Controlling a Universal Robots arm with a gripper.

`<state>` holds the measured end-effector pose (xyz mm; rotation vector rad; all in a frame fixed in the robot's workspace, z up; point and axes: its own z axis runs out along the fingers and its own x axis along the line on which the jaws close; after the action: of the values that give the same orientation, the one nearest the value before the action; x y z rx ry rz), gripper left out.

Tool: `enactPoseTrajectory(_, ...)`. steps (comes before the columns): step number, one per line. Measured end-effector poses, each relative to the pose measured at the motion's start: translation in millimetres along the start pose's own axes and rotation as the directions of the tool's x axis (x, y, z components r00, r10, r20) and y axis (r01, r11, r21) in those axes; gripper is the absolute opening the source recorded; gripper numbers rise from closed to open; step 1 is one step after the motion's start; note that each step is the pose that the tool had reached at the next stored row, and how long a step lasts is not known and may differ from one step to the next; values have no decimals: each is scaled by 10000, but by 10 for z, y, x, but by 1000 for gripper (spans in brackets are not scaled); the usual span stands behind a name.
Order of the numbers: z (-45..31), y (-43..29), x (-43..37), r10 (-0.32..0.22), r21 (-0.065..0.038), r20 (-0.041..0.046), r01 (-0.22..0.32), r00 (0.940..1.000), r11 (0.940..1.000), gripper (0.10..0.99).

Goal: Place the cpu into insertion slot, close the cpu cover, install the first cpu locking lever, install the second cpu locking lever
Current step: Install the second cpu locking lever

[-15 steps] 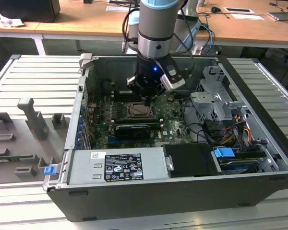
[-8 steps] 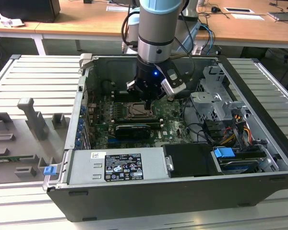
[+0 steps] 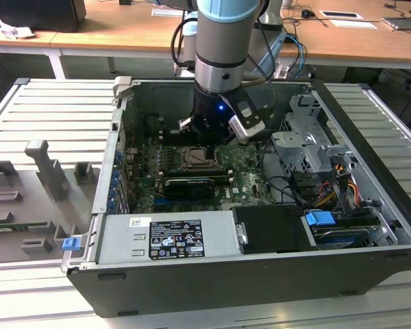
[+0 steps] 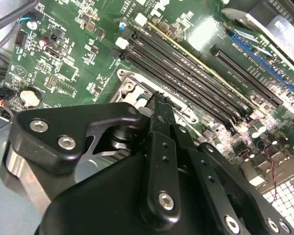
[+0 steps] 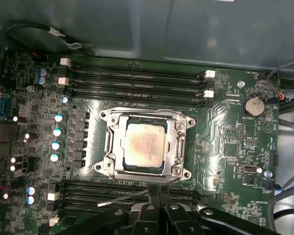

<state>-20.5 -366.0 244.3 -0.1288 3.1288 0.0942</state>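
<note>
The cpu [image 5: 144, 145] sits in the insertion slot [image 5: 118, 169] under the closed cpu cover [image 5: 179, 142]; the gripper [image 5: 156, 203], fingers pressed together, hovers beside the slot's memory-side edge.

The cpu [image 5: 143, 145] is a small flat square with a silvery-beige face. It lies flat inside the insertion slot [image 5: 145, 145], just in front of the tool's [image 5: 157, 208] tips. The cpu cover [image 5: 179, 142], a thin silver frame with a cut-out middle, lies down flat around the chip. A thin silver locking lever [image 5: 122, 198] sticks out loose, close to the tool.
</note>
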Motion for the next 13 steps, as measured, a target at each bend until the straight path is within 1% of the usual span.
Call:
enactPoseTrajectory(7, -1, -39, 41, -12, -11, 0, 12, 10000, 10000, 106)
enactPoseTrajectory(9, -3, -67, 50, -12, -100, 7, 12, 10000, 9999, 106)
enactPoseTrajectory(10, -3, -82, 55, -11, -169, 13, 11, 10000, 9999, 106)
enactPoseTrajectory(12, -4, -109, 73, -10, -242, 19, 10, 10000, 9997, 106)
enactPoseTrajectory(13, -1, -126, 94, -9, -313, 25, 10, 10000, 9995, 106)
